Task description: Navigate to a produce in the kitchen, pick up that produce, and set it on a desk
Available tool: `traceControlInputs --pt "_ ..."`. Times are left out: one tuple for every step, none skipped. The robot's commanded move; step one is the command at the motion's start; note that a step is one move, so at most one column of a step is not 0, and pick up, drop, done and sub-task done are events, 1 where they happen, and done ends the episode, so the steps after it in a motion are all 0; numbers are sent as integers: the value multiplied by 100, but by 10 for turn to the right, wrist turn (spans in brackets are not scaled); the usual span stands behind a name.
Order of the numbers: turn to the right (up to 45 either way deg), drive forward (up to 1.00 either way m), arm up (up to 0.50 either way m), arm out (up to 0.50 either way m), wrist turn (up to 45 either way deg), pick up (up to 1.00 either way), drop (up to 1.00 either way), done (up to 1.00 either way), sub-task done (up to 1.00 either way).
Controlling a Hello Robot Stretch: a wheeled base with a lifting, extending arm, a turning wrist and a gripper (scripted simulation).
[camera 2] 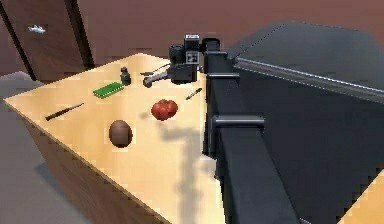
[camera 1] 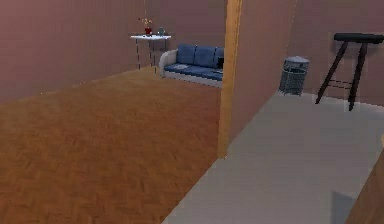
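Note:
A red tomato (camera 2: 165,107) lies on the light wooden countertop (camera 2: 70,125), with a brown oval produce item (camera 2: 121,133) to its left. My gripper (camera 2: 153,72) reaches out over the counter just beyond the tomato. Its dark body and two white marker squares sit at the end of the dark arm (camera 2: 222,100). Small things lie on the counter close around its fingers, so I cannot tell whether it holds anything.
Also on the counter are a green flat item (camera 2: 106,89), a small dark bottle (camera 2: 125,76), a thin dark utensil (camera 2: 64,111) and another (camera 2: 193,93). The forward view has a wood floor, a blue sofa (camera 1: 195,63), a white side table (camera 1: 149,40), a partition wall (camera 1: 250,70), a grey bin (camera 1: 294,75) and a dark stool (camera 1: 350,65).

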Motion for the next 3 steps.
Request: traceControlInputs --pt "0 0 -12 0 0 0 0 0 0" --pt "0 0 0 0 0 100 0 0 0" --pt "0 0 10 0 0 0 0 0 0"
